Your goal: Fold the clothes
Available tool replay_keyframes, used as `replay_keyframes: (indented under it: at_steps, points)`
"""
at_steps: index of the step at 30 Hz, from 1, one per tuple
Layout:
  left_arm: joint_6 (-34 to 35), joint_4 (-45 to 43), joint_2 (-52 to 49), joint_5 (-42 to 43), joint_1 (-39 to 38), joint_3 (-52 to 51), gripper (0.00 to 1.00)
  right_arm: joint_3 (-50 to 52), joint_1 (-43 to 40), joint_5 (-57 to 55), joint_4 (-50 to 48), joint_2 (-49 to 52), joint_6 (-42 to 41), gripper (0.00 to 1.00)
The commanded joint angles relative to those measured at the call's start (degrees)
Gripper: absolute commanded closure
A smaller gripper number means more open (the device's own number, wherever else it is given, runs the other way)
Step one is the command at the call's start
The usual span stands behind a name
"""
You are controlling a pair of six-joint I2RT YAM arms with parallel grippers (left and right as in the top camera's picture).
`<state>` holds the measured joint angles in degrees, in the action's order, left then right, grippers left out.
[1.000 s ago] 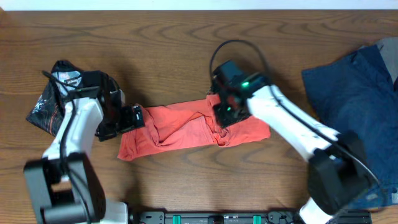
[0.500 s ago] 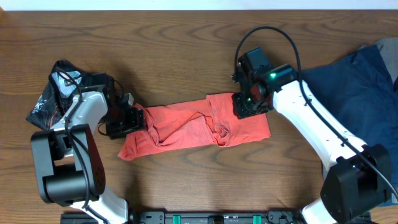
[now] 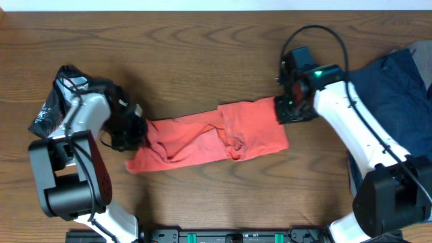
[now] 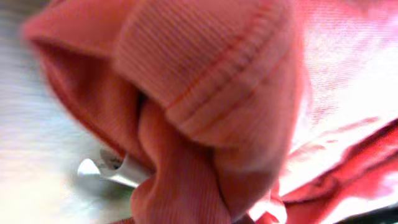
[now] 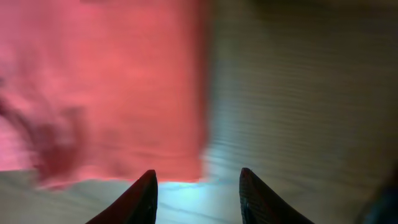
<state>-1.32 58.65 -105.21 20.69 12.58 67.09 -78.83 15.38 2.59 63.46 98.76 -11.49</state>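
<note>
Coral-red T-shirt lies as a long, rumpled band on the bench, stretched between our two tools. It has loose ridges and a bulge near its middle, so we judge the fold unfinished.

Our left tool sits at the band's left end. From its wrist camera we see only bunched cloth and a thick stitched hem pressed close to the lens. This tool is clamped on the cloth. Our right tool is at the band's far right corner. Its two dark fingers stand apart with bare bench between them, and the shirt's corner lies just ahead of the gap, towards the left finger.

We expect this cotton to handle as light, limp and soft. It should sag between grips, drag a little on the wood and carry every wrinkle along. The best holds look to be the corners and the hemmed edges, pinching all layers together.

Beyond the left tool, on its outer side, a black garment lies crumpled. Beyond the right tool a navy-blue garment spreads to the bench edge, well apart from the shirt.
</note>
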Motion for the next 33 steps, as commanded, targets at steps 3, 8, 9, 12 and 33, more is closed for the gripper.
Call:
replay_keyframes:
  at_steps: [3,8,9,12,33]
  points:
    - [2.32,8.46,3.06,-10.03,4.94,12.31,0.94,-0.61,-5.62,-4.31,0.57,-0.31,1.16,0.59]
    - [3.72,16.57,4.33,-7.04,4.09,19.76,0.94,-0.61,-9.49,-4.28,0.92,-0.31,2.60,0.58]
    - [3.76,18.08,4.68,-5.33,3.04,20.70,0.94,-0.61,-10.12,-4.31,1.05,-0.31,2.64,0.58]
    - [4.50,19.45,5.86,3.37,-1.42,21.33,0.94,-0.61,-11.32,-4.31,1.36,-0.31,3.04,0.58]
    - [16.33,4.00,1.57,3.26,-36.11,21.20,0.90,-0.61,-11.78,-4.26,2.34,-0.31,4.55,0.58]
